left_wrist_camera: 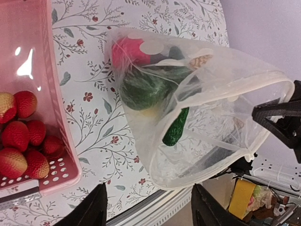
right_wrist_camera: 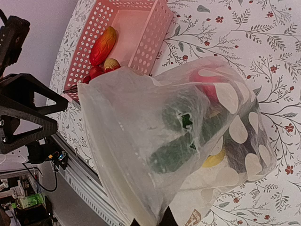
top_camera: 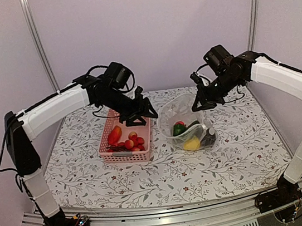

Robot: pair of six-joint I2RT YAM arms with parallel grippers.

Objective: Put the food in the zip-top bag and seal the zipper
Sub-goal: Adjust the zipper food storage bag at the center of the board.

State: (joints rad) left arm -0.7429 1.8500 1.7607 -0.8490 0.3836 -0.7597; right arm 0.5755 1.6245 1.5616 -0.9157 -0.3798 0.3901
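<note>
Food (top_camera: 190,136) is split between two spots: green, red, yellow and dark pieces lie inside the zip-top bag (top_camera: 180,111), while the red round ones (top_camera: 134,142) and a red-orange pepper (top_camera: 115,135) sit in the pink basket (top_camera: 124,157) just left of it. Your bag rests on the flowered table (top_camera: 230,155) near its middle, with its mouth gaping up and toward the near side and the zipper (left_wrist_camera: 275,74) unsealed. Your right gripper (top_camera: 200,105) is clamped on the bag's far rim, holding it raised. Your left gripper (top_camera: 142,113) hangs above the far right corner of the basket, jaws apart with nothing between them, touching neither fruit nor bag
</note>
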